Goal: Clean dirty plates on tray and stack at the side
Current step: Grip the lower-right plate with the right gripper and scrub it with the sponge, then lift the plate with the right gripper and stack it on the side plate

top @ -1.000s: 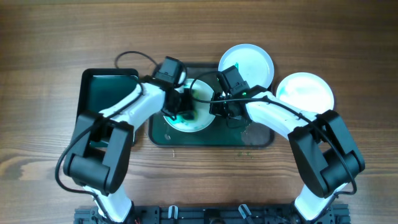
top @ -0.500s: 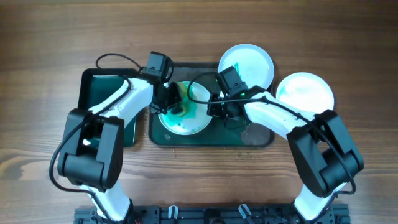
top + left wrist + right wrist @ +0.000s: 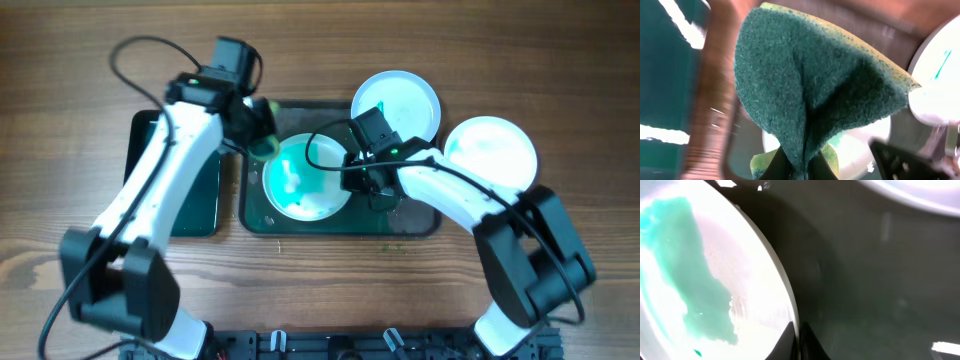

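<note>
On the tray (image 3: 405, 218), in its left half: one smeared plate (image 3: 300, 180), lying flat, with a teal film over most of the bowl. Off to the right: a back plate (image 3: 398, 98) at the tray's far right corner, perhaps overlapping the rim, and a side plate (image 3: 490, 150) on the table (image 3: 560, 60). Near each other, not stacked.

At the right rim of the smeared plate: the right gripper (image 3: 362, 182). In the right wrist view, fingertips (image 3: 810, 347) narrow, almost together, with the white rim running down between them, so seemingly pinched on that rim.

Above the tray's far left corner: the left gripper (image 3: 252, 118), closed on a folded green sponge (image 3: 815, 90), apparently not touching the plate. On the left, under that arm: a small black tray (image 3: 200, 200).

Deciding relation: from the sponge, the smeared plate just beside, toward the robot and to the right. Round, so no long axis to match. For wiping, left arm the nearer; for the two plates at the side, right arm the nearer.

Despite the remaining film, wiping perhaps finished. Likely next: sponge up and away from the bowl, plate lifted aside by the right jaws. In that lift, some risk of tilt or slip from so thin a grip.
</note>
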Robot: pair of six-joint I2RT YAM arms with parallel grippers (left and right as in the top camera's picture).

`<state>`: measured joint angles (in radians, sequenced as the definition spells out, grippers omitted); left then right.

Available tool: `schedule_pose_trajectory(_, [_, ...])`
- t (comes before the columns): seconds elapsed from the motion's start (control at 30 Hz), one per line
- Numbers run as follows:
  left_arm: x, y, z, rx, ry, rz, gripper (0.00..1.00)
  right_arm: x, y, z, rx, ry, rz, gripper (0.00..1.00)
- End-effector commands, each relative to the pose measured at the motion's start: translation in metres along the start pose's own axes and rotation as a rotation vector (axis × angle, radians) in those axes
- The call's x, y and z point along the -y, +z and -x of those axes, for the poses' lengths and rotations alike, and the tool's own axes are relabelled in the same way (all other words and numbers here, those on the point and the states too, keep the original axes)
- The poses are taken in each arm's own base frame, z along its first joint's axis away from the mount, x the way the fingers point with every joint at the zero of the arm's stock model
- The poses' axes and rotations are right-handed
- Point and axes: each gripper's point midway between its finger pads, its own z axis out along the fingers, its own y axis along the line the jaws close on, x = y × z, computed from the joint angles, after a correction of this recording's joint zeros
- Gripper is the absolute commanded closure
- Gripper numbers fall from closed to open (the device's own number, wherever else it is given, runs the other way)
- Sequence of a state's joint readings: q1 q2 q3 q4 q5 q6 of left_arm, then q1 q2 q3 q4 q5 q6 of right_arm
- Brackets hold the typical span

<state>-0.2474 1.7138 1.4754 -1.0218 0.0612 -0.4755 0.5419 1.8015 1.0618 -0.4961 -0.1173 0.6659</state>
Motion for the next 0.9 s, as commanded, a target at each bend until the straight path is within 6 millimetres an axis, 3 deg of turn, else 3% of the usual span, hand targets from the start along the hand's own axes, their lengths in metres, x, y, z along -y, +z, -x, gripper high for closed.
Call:
schedule_pose_trajectory(0.0, [-0.039,-0.013,0.018,0.075,-0.023,0.139,0.96,0.012,-0.049,0.024,0.213,-0.140,-0.173,0.96])
schedule_pose_trajectory(0.1, [-0.045,-0.012,0.018,0.066,-0.038,0.148,0.96,0.030,-0.089,0.032,0.376,-0.217,-0.395,0.96])
schedule_pose_trajectory(0.23, [-0.044,-0.012,0.020,0.073,-0.038,0.144,0.96,0.037,-0.153,0.032,0.613,-0.297,-0.647,0.96])
schedule_pose_trajectory(0.5, [-0.044,-0.012,0.020,0.072,-0.038,0.144,0.96,0.005,-0.239,0.022,1.012,-0.531,-0.991,0.96])
schedule_pose_trajectory(0.57, [-0.044,-0.012,0.020,0.072,-0.038,0.145,0.96,-0.005,-0.250,0.019,1.059,-0.583,-1.044,0.96])
schedule_pose_trajectory(0.87, [-0.044,-0.012,0.020,0.072,-0.038,0.145,0.96,-0.021,-0.244,0.022,1.073,-0.556,-0.969,0.96])
